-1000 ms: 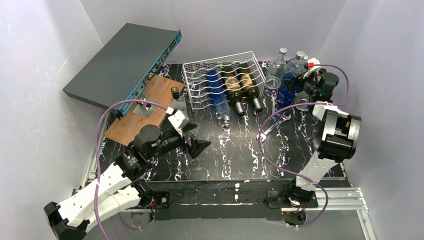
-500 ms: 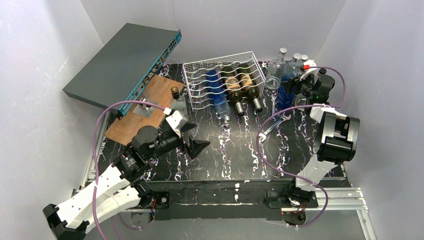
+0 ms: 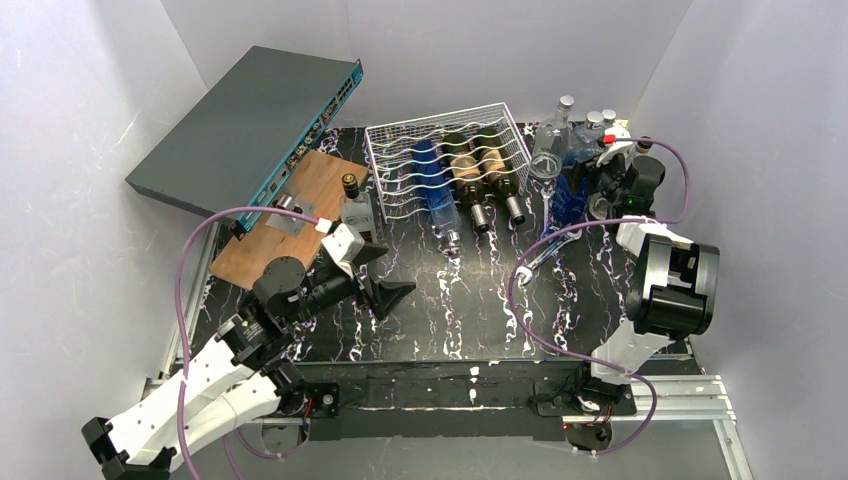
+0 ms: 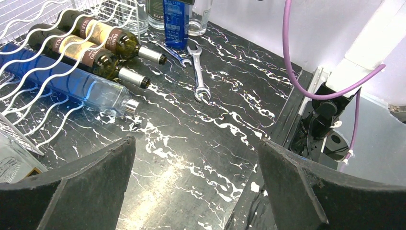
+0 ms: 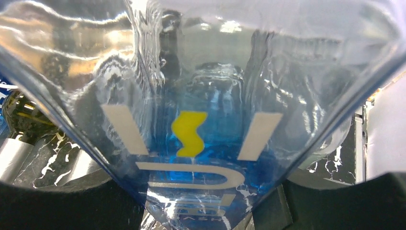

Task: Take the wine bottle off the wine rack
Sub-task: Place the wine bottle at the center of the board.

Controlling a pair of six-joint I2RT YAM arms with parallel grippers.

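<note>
The white wire wine rack lies at the back middle and shows in the left wrist view. In it lie a blue bottle and two dark wine bottles, necks toward me; the left wrist view shows them too. My left gripper is open and empty, well above the table in front of the rack. My right gripper is at the back right, shut on an upright blue-tinted bottle that fills its view.
A grey network switch leans at the back left above a wooden board. A small square bottle stands left of the rack. A wrench and clear bottles are at the right.
My right arm's elbow has come nearer and its gripper has shifted slightly with the blue-tinted bottle. My left arm has hardly moved.
</note>
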